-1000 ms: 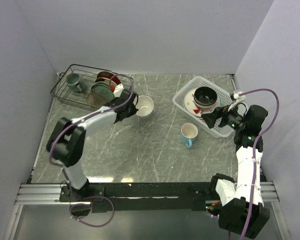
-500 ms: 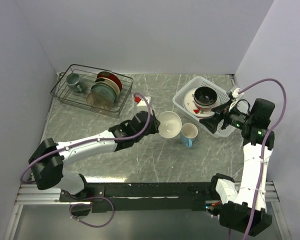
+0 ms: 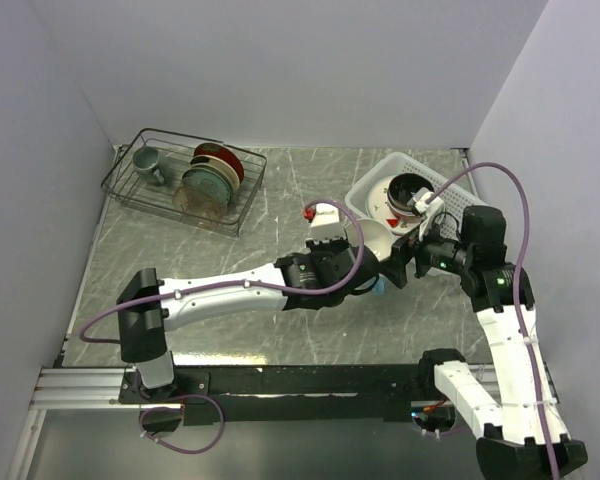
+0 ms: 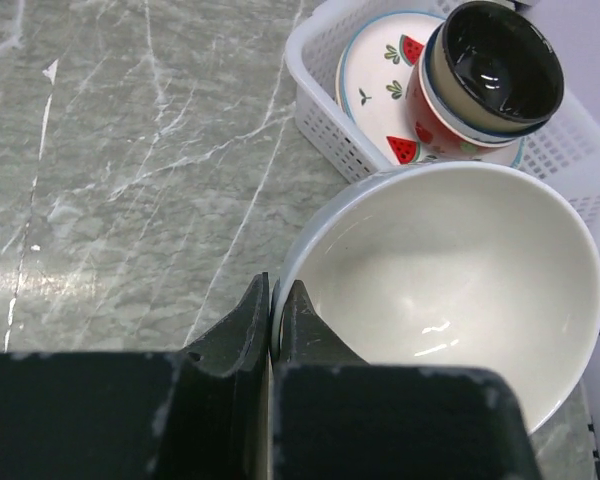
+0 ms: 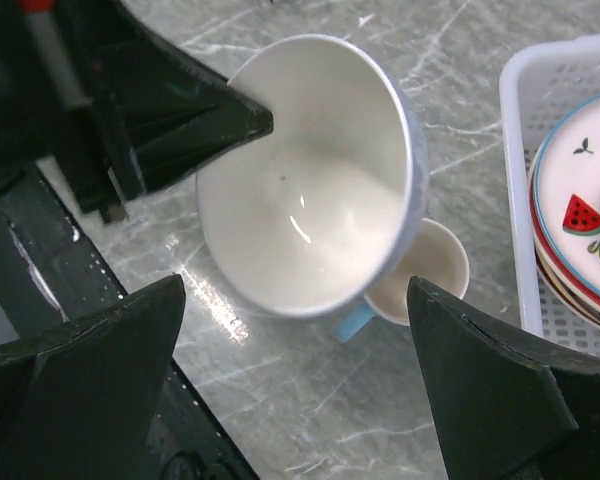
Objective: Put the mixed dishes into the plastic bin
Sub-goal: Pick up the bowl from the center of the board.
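My left gripper (image 3: 364,264) is shut on the rim of a bowl (image 3: 374,238), white inside and bluish outside, and holds it tilted above the table beside the plastic bin (image 3: 364,192). In the left wrist view the fingertips (image 4: 256,310) pinch the bowl's (image 4: 450,280) near rim. The bin (image 4: 320,110) holds a watermelon-marked plate (image 4: 380,70) and stacked bowls, the top one dark inside (image 4: 500,60). My right gripper (image 3: 404,262) is open and empty close to the bowl. In the right wrist view the bowl (image 5: 310,180) partly covers the light blue mug (image 5: 425,270).
A black wire rack (image 3: 180,185) at the back left holds upright plates (image 3: 212,172) and a grey-green mug (image 3: 145,160). The bin's white rim (image 5: 540,70) is at the right of the right wrist view. Walls enclose the table on three sides.
My left arm has carried the bowl from near the rack rightwards across the table to beside the bin, over the mug. My right gripper has moved left towards the bowl.
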You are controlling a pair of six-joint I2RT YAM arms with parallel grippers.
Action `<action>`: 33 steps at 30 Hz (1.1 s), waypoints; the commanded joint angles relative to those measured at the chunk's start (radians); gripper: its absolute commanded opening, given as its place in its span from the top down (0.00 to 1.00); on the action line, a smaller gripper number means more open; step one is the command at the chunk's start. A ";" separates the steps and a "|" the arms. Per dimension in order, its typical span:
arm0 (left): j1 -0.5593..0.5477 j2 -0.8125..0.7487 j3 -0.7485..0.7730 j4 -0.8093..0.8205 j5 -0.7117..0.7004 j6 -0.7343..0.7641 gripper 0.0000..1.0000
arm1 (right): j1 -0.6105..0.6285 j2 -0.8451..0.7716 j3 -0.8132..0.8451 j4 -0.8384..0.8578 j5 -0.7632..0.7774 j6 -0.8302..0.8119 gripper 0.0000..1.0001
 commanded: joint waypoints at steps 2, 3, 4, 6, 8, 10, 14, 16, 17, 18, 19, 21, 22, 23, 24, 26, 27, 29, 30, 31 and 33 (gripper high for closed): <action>-0.024 0.018 0.082 -0.092 -0.149 -0.132 0.99 | 0.097 0.042 0.003 0.114 0.237 0.099 0.01; -0.026 0.012 0.077 -0.078 -0.146 -0.128 0.99 | 0.108 0.047 0.002 0.122 0.262 0.106 0.01; -0.029 0.009 0.071 -0.073 -0.146 -0.128 0.99 | 0.116 0.053 0.000 0.131 0.302 0.120 0.03; -0.030 0.004 0.066 -0.064 -0.146 -0.125 0.99 | 0.139 0.059 -0.004 0.151 0.330 0.131 0.09; -0.032 0.002 0.066 -0.065 -0.144 -0.122 0.99 | 0.150 0.068 -0.006 0.165 0.351 0.143 0.17; -0.033 -0.004 0.059 -0.055 -0.139 -0.113 0.99 | 0.162 0.081 -0.004 0.168 0.360 0.149 0.22; -0.036 -0.019 0.036 -0.025 -0.129 -0.096 0.99 | 0.182 0.101 0.002 0.174 0.371 0.159 0.32; -0.038 -0.033 0.021 0.002 -0.123 -0.083 0.99 | 0.191 0.113 0.005 0.177 0.377 0.163 0.35; -0.038 -0.037 0.014 0.014 -0.120 -0.076 0.99 | 0.194 0.118 0.006 0.181 0.380 0.165 0.37; -0.038 -0.048 0.005 0.024 -0.115 -0.062 0.99 | 0.197 0.130 0.011 0.180 0.383 0.166 0.38; -0.041 -0.053 -0.001 0.036 -0.110 -0.051 0.99 | 0.200 0.136 0.013 0.180 0.386 0.169 0.43; -0.043 -0.070 -0.019 0.076 -0.101 -0.024 0.99 | 0.205 0.153 0.020 0.178 0.396 0.171 0.52; -0.043 -0.076 -0.027 0.089 -0.093 -0.014 0.99 | 0.205 0.157 0.023 0.178 0.399 0.171 0.65; -0.043 -0.091 -0.036 0.118 -0.090 -0.004 0.99 | 0.207 0.162 0.026 0.177 0.400 0.171 0.72; -0.043 -0.100 -0.058 0.134 -0.084 0.012 0.99 | 0.205 0.165 0.031 0.175 0.402 0.171 0.78; -0.043 -0.132 -0.085 0.166 -0.069 0.029 0.99 | 0.207 0.165 0.031 0.178 0.406 0.172 0.90; -0.043 -0.146 -0.120 0.212 -0.061 0.053 0.98 | 0.205 0.164 0.032 0.178 0.408 0.172 0.94; -0.043 -0.186 -0.156 0.255 -0.037 0.072 0.97 | 0.205 0.162 0.035 0.178 0.403 0.168 1.00; -0.043 -0.202 -0.195 0.308 -0.024 0.107 0.93 | 0.204 0.159 0.036 0.178 0.402 0.168 1.00; -0.043 -0.217 -0.216 0.345 -0.006 0.130 0.87 | 0.199 0.157 0.037 0.177 0.397 0.159 1.00; -0.044 -0.267 -0.298 0.425 0.066 0.218 0.62 | 0.187 0.150 0.042 0.180 0.374 0.156 1.00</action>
